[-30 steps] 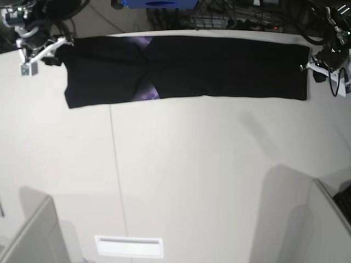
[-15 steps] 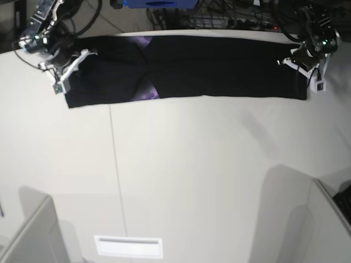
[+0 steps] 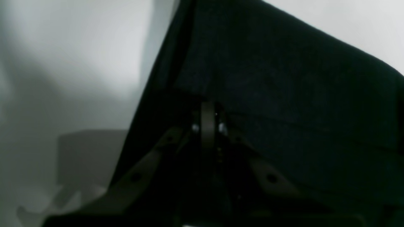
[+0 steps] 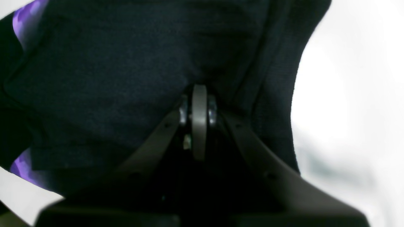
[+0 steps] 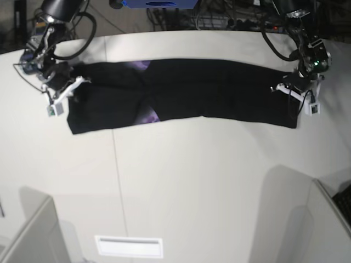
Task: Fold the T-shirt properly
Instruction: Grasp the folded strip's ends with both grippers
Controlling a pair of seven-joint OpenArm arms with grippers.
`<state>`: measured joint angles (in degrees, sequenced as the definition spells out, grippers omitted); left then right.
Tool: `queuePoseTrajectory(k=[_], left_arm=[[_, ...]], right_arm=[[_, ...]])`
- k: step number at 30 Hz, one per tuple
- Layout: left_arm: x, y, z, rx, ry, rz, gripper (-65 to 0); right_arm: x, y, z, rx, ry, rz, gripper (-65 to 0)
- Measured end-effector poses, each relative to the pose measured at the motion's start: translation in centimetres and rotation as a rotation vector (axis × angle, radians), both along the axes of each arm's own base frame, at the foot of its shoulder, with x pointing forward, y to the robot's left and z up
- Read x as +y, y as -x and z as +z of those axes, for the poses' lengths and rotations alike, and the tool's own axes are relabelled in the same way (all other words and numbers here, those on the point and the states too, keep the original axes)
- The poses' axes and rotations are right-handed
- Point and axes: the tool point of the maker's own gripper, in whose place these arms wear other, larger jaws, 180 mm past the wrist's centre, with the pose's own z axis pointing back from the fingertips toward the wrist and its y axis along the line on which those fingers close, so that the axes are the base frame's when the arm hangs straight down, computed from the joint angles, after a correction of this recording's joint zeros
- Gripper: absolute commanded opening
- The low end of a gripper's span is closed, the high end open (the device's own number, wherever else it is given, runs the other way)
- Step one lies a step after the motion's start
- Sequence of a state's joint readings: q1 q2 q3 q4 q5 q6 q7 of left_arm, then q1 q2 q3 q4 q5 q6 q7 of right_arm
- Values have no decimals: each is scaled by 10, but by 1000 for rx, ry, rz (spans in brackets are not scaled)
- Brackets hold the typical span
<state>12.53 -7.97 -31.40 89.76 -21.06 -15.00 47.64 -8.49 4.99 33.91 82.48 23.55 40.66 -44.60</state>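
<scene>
The black T-shirt (image 5: 214,90) lies folded into a long band across the far part of the white table (image 5: 192,181), with purple print (image 5: 147,115) showing near its middle left. My left gripper (image 5: 292,94) is shut on the band's right end; in the left wrist view the closed fingertips (image 3: 206,124) pinch black cloth (image 3: 284,82). My right gripper (image 5: 67,89) is shut on the left end; in the right wrist view the closed gripper (image 4: 199,107) holds black cloth (image 4: 104,72) with purple print (image 4: 26,19) at the edge.
Cables and a blue object (image 5: 159,3) sit behind the table's far edge. Grey partitions stand at the front left (image 5: 33,235) and front right (image 5: 307,213). A white slotted plate (image 5: 129,246) lies near the front edge.
Both grippers have closed on the shirt's ends and drawn the band toward the front of the table. Its right end now sits lower and slightly slanted.
</scene>
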Motion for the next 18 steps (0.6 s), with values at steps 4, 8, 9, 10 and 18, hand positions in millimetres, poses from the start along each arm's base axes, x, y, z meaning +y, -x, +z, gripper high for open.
queuePoseTrajectory(k=[4,8,9,10,18], left_arm=[[-7,-8,0,45,37,-9,-650],[-7,-7,3,39,47,69,-650],[-8,-4,4,49,50,80,-650],[-9,-3,6,48,47,74,-650],[-11,6,10,73,33,61,-650]], right_arm=[[-13,-20,3,-19,8,-82,-650],[-17,-23,4,-24,15,-98,-650],[-18,-23,4,-24,15,-104,-650],[-20,-23,4,-21,15,-119,-650],[-24,-22,6,-12,37,-150,-650]])
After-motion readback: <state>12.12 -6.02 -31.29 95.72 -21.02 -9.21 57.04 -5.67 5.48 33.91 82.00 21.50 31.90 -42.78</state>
